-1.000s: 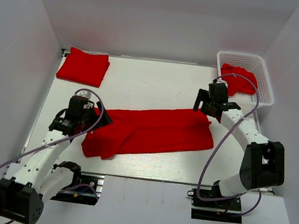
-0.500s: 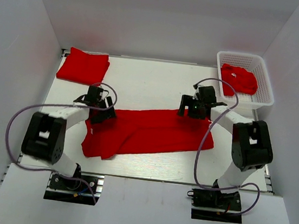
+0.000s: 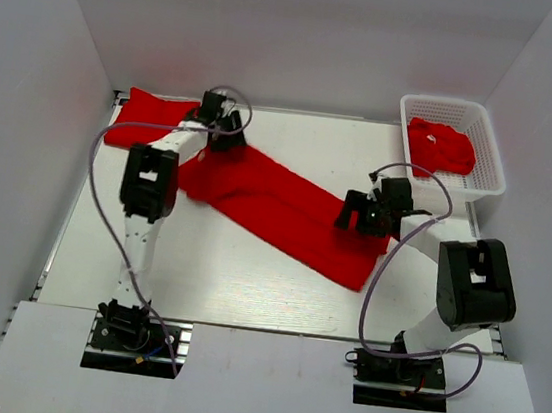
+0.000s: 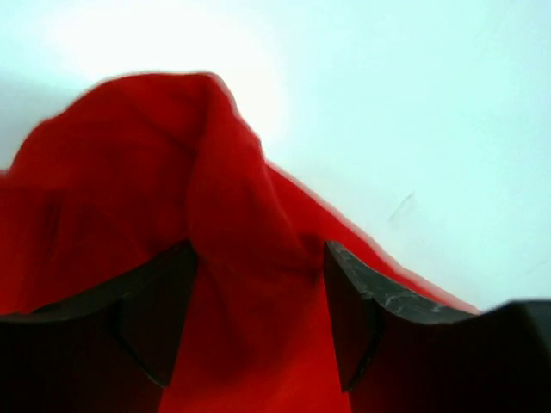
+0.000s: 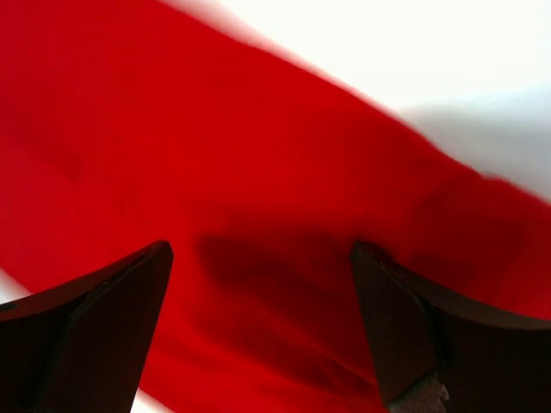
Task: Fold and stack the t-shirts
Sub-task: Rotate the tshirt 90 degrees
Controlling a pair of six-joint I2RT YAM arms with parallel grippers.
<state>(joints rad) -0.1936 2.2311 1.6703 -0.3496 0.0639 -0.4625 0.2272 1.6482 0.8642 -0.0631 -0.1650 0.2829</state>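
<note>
- The unfolded t-shirt (image 3: 285, 213) was stretched slantwise, one end lying beside the folded t-shirt (image 3: 150, 123) (far-left corner), likely for folding
- The left arm (image 3: 148, 183) was reached far forward, the right arm (image 3: 470, 283) bent low over the cloth
- The left gripper (image 3: 227, 128) was seen half closed about a cloth ridge; grip unconfirmed
- The right gripper (image 3: 350, 216) was spread wide, empty

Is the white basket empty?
No, a crumpled red t-shirt lies inside the white mesh basket.

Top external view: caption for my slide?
Red t-shirt lying diagonally: left tool at its far end, right tool open over its near end.
</note>
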